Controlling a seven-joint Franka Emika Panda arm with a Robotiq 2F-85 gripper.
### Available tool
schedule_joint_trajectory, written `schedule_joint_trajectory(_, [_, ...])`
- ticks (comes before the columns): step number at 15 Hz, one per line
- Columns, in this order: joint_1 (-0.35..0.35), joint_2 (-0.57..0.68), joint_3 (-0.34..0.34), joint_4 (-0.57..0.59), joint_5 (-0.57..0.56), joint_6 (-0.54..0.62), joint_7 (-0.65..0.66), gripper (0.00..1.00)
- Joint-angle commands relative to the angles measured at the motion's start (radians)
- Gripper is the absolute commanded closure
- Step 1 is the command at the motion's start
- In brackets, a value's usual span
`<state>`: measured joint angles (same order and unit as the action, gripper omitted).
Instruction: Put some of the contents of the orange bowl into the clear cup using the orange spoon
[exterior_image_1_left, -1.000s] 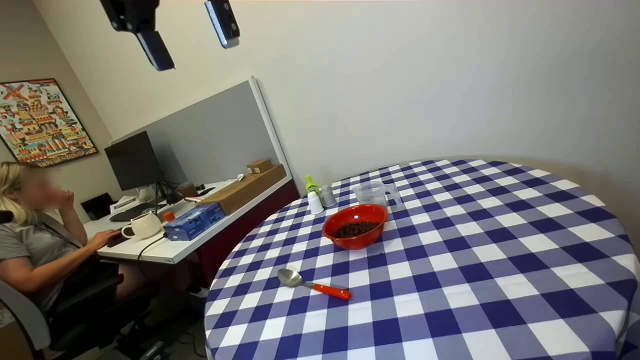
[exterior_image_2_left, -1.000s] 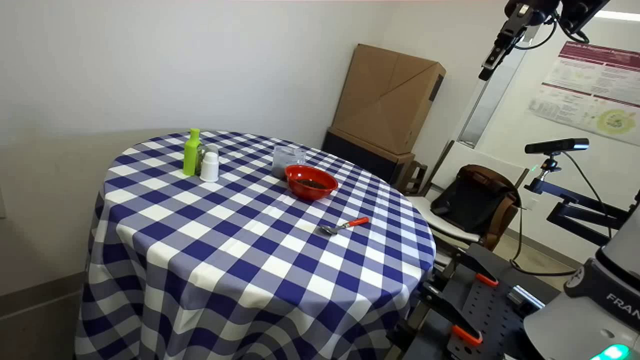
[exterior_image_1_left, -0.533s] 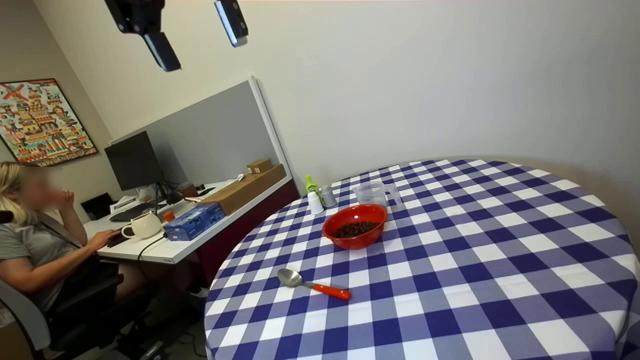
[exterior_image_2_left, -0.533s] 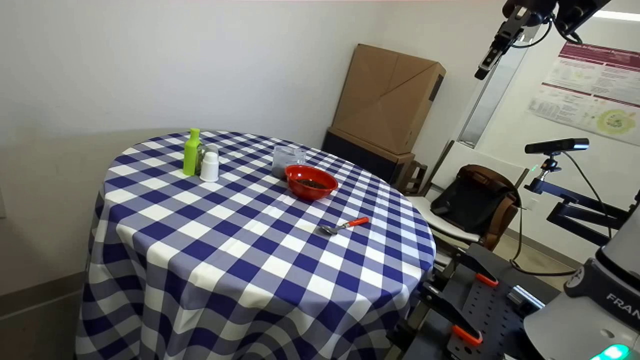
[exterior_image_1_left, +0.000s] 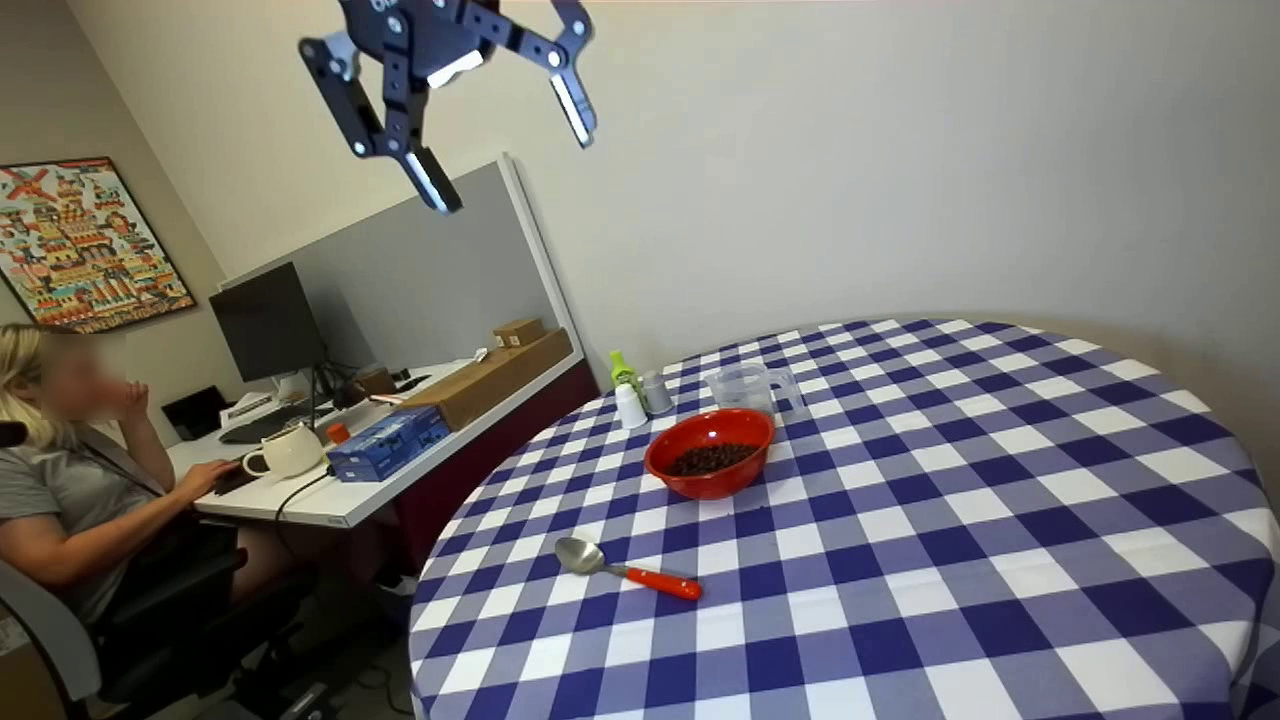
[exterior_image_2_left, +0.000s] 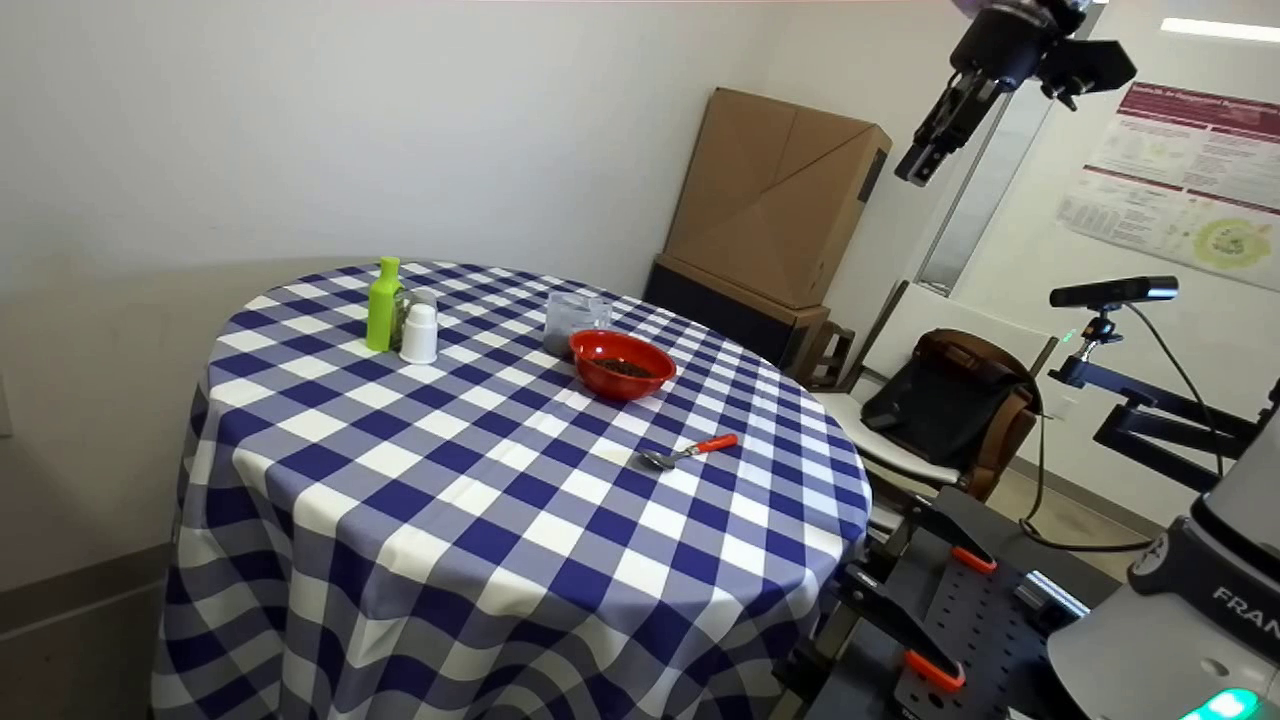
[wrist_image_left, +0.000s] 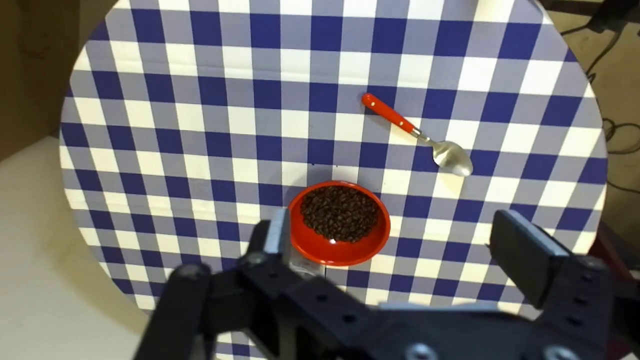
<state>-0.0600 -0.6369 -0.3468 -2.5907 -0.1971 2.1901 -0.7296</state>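
On the table (exterior_image_1_left: 950, 560), in an exterior view: spoon (exterior_image_1_left: 640, 577) near; behind it, slightly right, bowl (exterior_image_1_left: 706, 487) with beans (exterior_image_1_left: 712, 459) inside; just behind that, cup (exterior_image_1_left: 741, 387); left of cup, shakers (exterior_image_1_left: 631, 407) and bottle (exterior_image_1_left: 621, 369).

Wrist view down onto table (wrist_image_left: 270, 145)

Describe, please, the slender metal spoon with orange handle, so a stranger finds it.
On the blue and white checked cloth, find the round, plastic-looking orange bowl of dark beans. Lower in both exterior views, not touching it, is the spoon. It alone lies flat there, with silver head and orange handle.
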Motion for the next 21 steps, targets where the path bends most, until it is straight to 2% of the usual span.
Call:
schedule_joint_trajectory(1, [0.015,0.152,-0.001,0.0,-0.019,0.124,-0.089,0.0])
schedule_joint_trajectory(11, [0.023,0.499,0.08,0.048,0.016,0.3,-0.273,0.0])
schedule_joint_trajectory(21, [-0.028,0.74,0.178,0.097,-0.019,0.41,-0.408,0.0])
